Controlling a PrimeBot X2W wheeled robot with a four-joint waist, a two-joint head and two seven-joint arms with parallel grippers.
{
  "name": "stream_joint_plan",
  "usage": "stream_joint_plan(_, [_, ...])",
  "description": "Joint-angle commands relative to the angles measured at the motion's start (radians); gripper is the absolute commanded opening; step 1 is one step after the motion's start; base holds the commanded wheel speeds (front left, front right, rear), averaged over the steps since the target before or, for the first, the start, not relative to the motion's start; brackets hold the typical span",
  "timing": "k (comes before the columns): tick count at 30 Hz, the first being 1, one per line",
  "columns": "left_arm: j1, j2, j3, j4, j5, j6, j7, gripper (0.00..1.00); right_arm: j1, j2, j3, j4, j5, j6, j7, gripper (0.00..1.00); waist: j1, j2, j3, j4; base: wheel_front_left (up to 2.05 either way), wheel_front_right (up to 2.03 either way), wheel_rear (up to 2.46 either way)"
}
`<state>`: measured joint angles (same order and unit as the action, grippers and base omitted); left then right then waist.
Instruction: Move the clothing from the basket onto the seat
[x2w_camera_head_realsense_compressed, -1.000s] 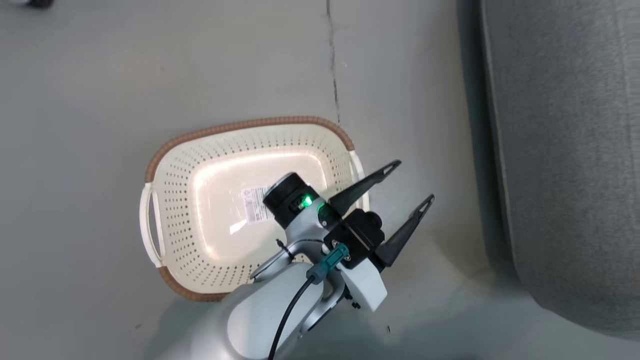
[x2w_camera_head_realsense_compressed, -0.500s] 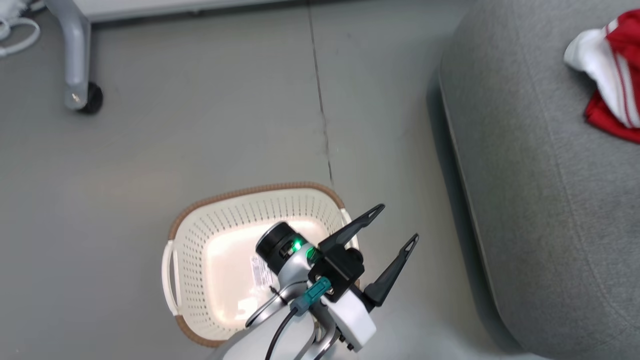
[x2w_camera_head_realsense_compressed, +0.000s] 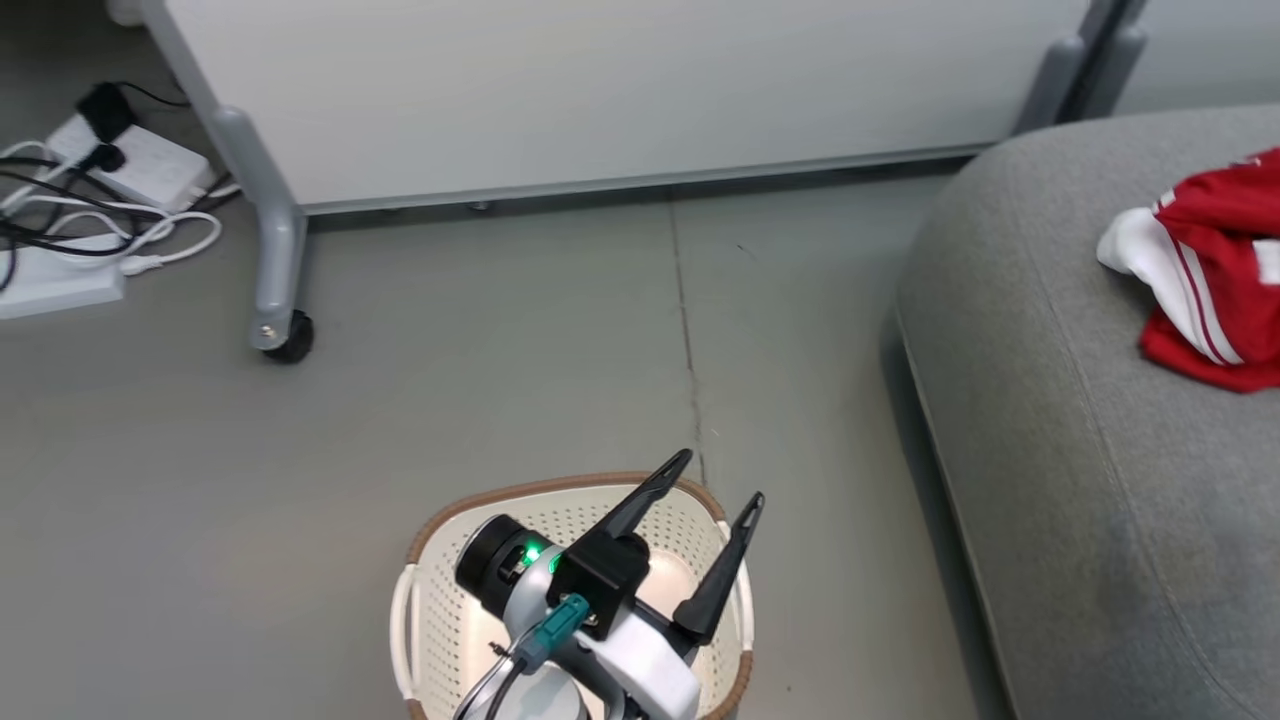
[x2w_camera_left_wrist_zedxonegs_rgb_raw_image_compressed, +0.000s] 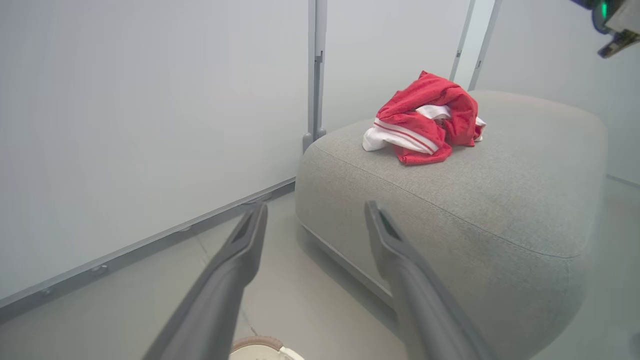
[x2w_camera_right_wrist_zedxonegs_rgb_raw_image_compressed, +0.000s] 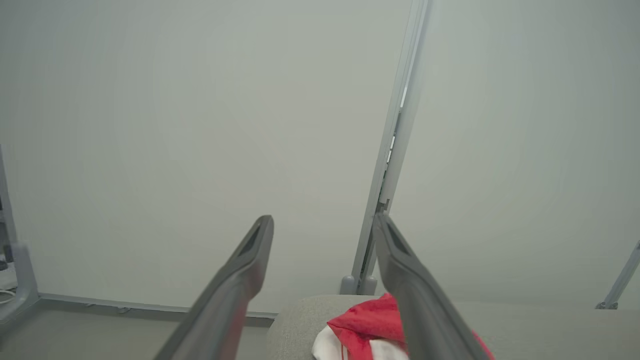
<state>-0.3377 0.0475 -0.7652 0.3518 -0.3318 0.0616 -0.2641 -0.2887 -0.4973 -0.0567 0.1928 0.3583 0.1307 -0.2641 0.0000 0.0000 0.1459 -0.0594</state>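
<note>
L pincer (x2w_camera_head_realsense_compressed: 722, 476) open, both dark fingers spread wide w/ nothing between; it hangs over the basket (x2w_camera_head_realsense_compressed: 450, 513), tips angled up and toward the seat (x2w_camera_head_realsense_compressed: 1050, 450). R pincer (x2w_camera_right_wrist_zedxonegs_rgb_raw_image_compressed: 322, 218) also open and empty, raised, pointing at a pale panel (x2w_camera_right_wrist_zedxonegs_rgb_raw_image_compressed: 200, 125), w/ the clothing (x2w_camera_right_wrist_zedxonegs_rgb_raw_image_compressed: 370, 320) just below its tips in the R wrist view. Basket sits on the grey floor (x2w_camera_head_realsense_compressed: 500, 380); cream perforated walls, brown rim, side handle at its L; arm covers much of the inside. Seat stands to the R of basket, near but apart; a floor seam (x2w_camera_head_realsense_compressed: 690, 360) runs from the panel to the basket's back rim. Clothing lies in a bunched heap on top of seat, red w/ white trim & stripes, well apart from basket. Further out: panel's grey leg (x2w_camera_head_realsense_compressed: 270, 230) on a black caster (x2w_camera_head_realsense_compressed: 290, 340); power strips (x2w_camera_head_realsense_compressed: 130, 165) & cables (x2w_camera_head_realsense_compressed: 60, 235) at far L.
</note>
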Motion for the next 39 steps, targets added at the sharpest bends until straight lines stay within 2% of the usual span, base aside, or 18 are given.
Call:
stream_joint_plan(1, [0.025, 0.005, 0.027, -0.006, 0.013, -0.002, 0.001, 1.00, 0.033, 0.022, 0.008, -0.038, -0.013, 0.000, 0.000, 1.00, 0.0000, 0.0000, -0.034, 0.039, 0.00, 0.00, 0.00])
stream_joint_plan(12, [0.118, 0.005, 0.184, -0.081, 0.064, 0.015, 0.001, 1.00, 0.130, 0.134, 0.083, -0.138, -0.034, 0.000, 0.000, 1.00, 0.0000, 0.0000, -0.084, 0.125, 0.00, 0.00, 0.00])
stream_joint_plan(19, [0.184, 0.005, 0.273, -0.105, 0.106, 0.008, 0.001, 1.00, 0.186, 0.189, 0.118, -0.132, -0.087, 0.000, 0.000, 1.00, 0.0000, 0.0000, -0.119, 0.168, 0.00, 0.00, 0.00])
stream_joint_plan(28, [0.256, 0.005, 0.359, -0.139, 0.118, 0.045, 0.001, 1.00, 0.260, 0.287, 0.111, -0.112, -0.112, 0.000, 0.000, 1.00, 0.0000, 0.0000, -0.141, 0.202, 0.00, 0.00, 0.00])
stream_joint_plan(39, [0.308, 0.004, 0.421, -0.153, 0.079, 0.053, 0.001, 1.00, 0.300, 0.341, 0.125, -0.072, -0.162, 0.000, 0.000, 1.00, 0.0000, 0.0000, -0.150, 0.232, 0.00, 0.00, 0.00])
